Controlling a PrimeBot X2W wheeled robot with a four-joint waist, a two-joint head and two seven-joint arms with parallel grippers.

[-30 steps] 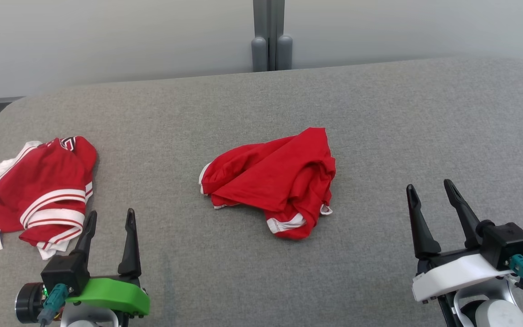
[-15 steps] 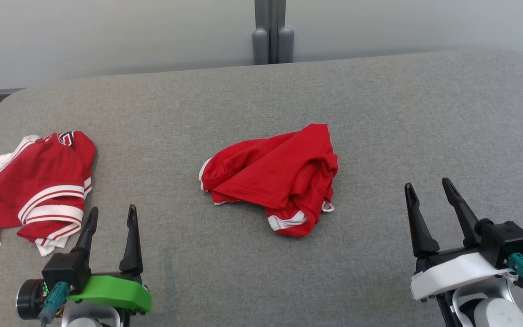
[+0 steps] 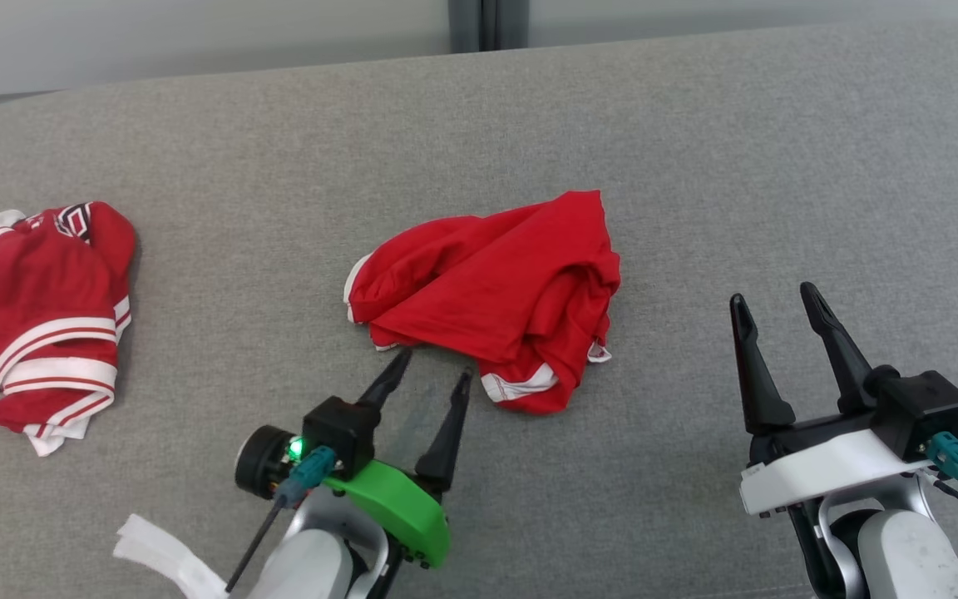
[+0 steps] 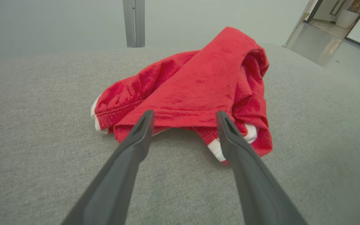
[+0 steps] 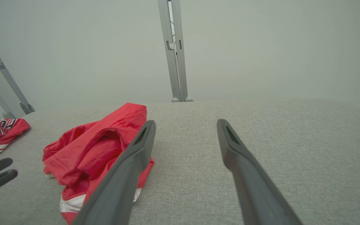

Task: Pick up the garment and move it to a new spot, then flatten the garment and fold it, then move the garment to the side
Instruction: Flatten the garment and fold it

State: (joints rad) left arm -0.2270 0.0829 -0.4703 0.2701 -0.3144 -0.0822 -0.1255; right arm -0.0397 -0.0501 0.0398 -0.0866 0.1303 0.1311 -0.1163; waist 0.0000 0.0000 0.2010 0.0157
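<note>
Over in the head view, a crumpled red garment [image 3: 496, 291], white trim, sits centred on the grey woven surface [image 3: 695, 166]; left gripper [image 3: 437, 363] has fingers apart, tips just beside its near hem, right gripper [image 3: 772, 295] also spread and empty, off to the side. Another red striped jersey [image 3: 30, 299] lies bunched far left. Left wrist view: soft fuzzy folds, stitched hem just past the tapered fingers [image 4: 136, 140]. Right wrist view: pale wall [image 5: 73, 47], grey metal post [image 5: 175, 62] behind the surface's rounded edge.

A green shell [image 3: 400, 512] is fitted behind the left gripper [image 3: 437, 364], a white shell [image 3: 820, 478] behind the right gripper [image 3: 771, 294]; 2 black tapered fingers [image 3: 448, 424] are borne by each.
</note>
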